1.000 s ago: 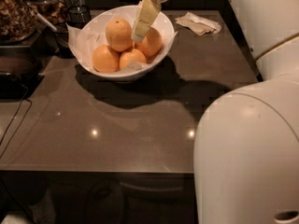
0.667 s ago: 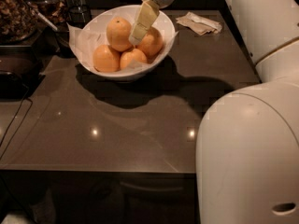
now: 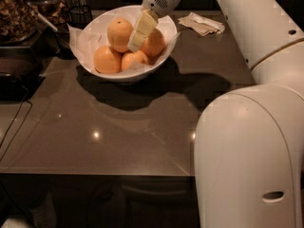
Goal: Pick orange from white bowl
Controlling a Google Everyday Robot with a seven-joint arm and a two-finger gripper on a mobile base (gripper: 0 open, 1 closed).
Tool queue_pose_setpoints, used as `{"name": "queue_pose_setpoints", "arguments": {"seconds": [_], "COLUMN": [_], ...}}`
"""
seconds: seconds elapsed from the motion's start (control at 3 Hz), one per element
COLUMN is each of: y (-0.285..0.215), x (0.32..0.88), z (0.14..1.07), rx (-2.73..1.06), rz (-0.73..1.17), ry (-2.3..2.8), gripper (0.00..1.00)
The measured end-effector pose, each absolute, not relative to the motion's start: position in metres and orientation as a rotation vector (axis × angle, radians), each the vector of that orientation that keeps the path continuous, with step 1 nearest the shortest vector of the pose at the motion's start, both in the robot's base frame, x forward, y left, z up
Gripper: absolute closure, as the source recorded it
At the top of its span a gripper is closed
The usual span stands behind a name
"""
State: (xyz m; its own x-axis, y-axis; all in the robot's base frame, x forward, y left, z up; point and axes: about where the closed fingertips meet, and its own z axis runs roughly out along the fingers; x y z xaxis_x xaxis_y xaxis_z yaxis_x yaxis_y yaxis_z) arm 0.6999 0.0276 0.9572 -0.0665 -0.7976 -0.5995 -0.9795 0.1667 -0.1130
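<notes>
pincer hangs tip-down above the white bowl at the back of the bench, just beside the right side of the orange, btwn it & a smaller fruit. can't tell if it's released or clenched, or if it touches the skin. the orange sits on top of the pile, w/ two more small fruits in front. crumpled napkin lies right of the bowl.
</notes>
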Motion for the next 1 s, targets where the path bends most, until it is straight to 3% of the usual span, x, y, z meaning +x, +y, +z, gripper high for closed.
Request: {"name": "queue_pose_setpoints", "arguments": {"seconds": [1.0], "y": [0.057], "x": [0.692], "z": [0.962], "rx": [-1.772], "rz": [0.458], "ry": [1.82], "gripper": [0.0]}}
